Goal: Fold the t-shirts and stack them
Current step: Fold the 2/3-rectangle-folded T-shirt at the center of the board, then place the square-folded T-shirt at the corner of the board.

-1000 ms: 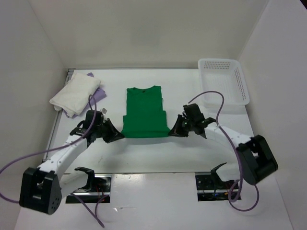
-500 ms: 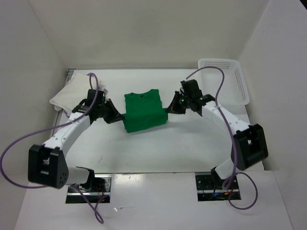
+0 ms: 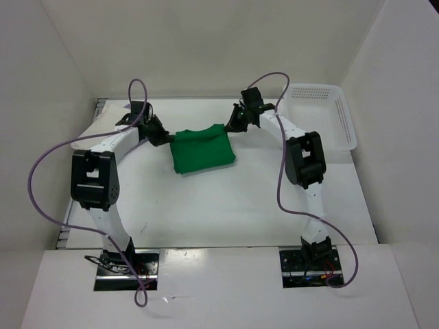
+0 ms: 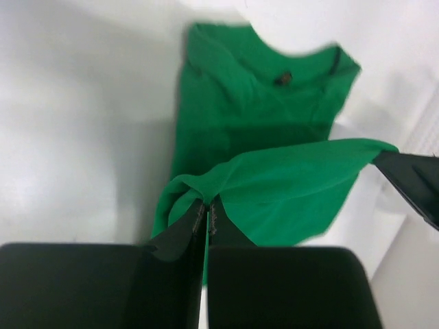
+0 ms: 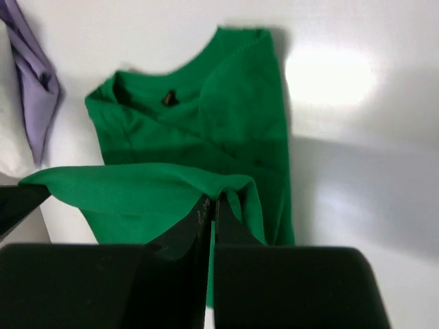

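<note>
The bright green t-shirt [image 3: 202, 152] lies at the middle back of the table, its near half lifted and doubled over toward the collar. My left gripper [image 3: 163, 139] is shut on the hem's left corner [image 4: 206, 188]. My right gripper [image 3: 232, 127] is shut on the hem's right corner [image 5: 219, 185]. The hem hangs stretched between them above the collar half [image 4: 267, 103]. In the right wrist view the lavender t-shirt [image 5: 34, 72] and an edge of the white t-shirt [image 5: 8, 133] show at far left. In the top view my left arm mostly hides them.
A white perforated basket [image 3: 321, 116] stands at the back right, beside my right arm. The back wall is close behind both grippers. Purple cables loop above both arms.
Both grippers have carried the green shirt's near hem away from the arm bases toward the collar, so the shirt is now about half as long. Both arms are stretched far back.
</note>
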Available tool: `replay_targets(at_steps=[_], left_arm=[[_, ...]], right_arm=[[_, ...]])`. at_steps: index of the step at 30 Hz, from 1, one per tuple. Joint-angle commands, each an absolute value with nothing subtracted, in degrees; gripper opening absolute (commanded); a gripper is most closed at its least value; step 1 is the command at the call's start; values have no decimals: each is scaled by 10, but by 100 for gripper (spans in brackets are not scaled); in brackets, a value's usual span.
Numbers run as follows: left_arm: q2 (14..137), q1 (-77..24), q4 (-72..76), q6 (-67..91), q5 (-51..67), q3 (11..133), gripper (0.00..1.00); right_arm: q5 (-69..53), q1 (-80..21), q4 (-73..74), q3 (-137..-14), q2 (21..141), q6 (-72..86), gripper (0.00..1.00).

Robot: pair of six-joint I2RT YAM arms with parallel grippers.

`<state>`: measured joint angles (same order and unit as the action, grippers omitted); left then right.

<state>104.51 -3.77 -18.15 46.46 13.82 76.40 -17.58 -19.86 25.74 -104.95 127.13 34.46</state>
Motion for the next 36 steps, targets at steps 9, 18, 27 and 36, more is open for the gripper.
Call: replay_targets(at_steps=[9,18,27,36], left_arm=[[1135,-11,-108,470,92,878,73],[1032,-4,-64,432,174,713,95],[1092,-4,14,425,251,634,98],[1193,-48,71,442,240,670,89]], right_arm=[[-199,-186,269,-1294,1397,361,36],[-192,-186,223,-1113,1208,335,49],[-193,-186,127,-730,934,346,72],[-179,-186,138,-578,741,375,73]])
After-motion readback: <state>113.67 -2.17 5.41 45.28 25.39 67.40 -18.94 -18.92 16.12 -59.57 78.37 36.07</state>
